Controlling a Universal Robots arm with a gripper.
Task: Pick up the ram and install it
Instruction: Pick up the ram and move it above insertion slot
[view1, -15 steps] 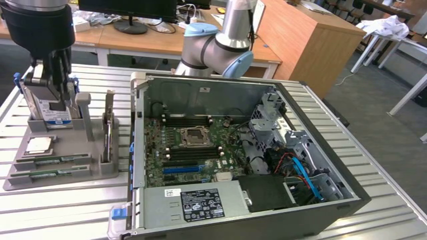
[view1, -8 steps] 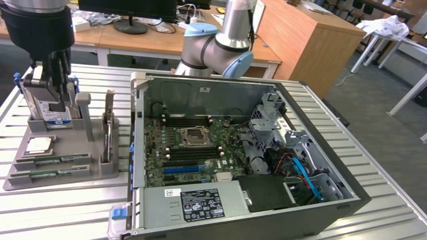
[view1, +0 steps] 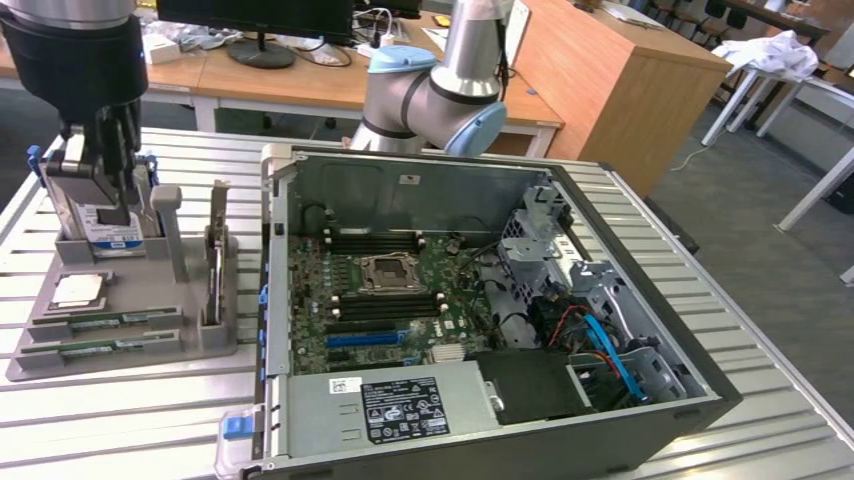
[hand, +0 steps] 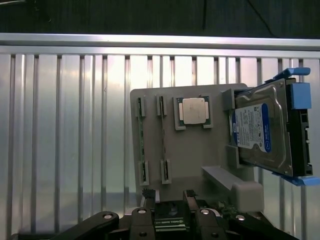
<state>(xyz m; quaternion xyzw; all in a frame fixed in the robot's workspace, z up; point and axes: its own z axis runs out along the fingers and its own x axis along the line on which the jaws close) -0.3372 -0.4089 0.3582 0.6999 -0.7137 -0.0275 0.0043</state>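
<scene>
Wrist view: gripper (hand: 169, 194) open, gripping nothing; green ram (hand: 170, 220) sits clear of its fingers. Exterior view: ram (view1: 214, 255) stands on edge in gray holder (view1: 80, 368), in front of hard drive (view1: 114, 228). Open PC case (view1: 534, 180) just beside holder.

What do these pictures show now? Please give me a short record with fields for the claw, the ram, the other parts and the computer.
claw: open, over the flat grey plastic tray, holding nothing
ram: two long thin green circuit-board sticks, side by side in tray slots
drive: silver metal hard drive with blue-white label, standing on edge at one tray end
processor: small square silver chip, in a tray pocket
computer: black tower case, side open, green motherboard exposed, on the slatted metal table
</scene>
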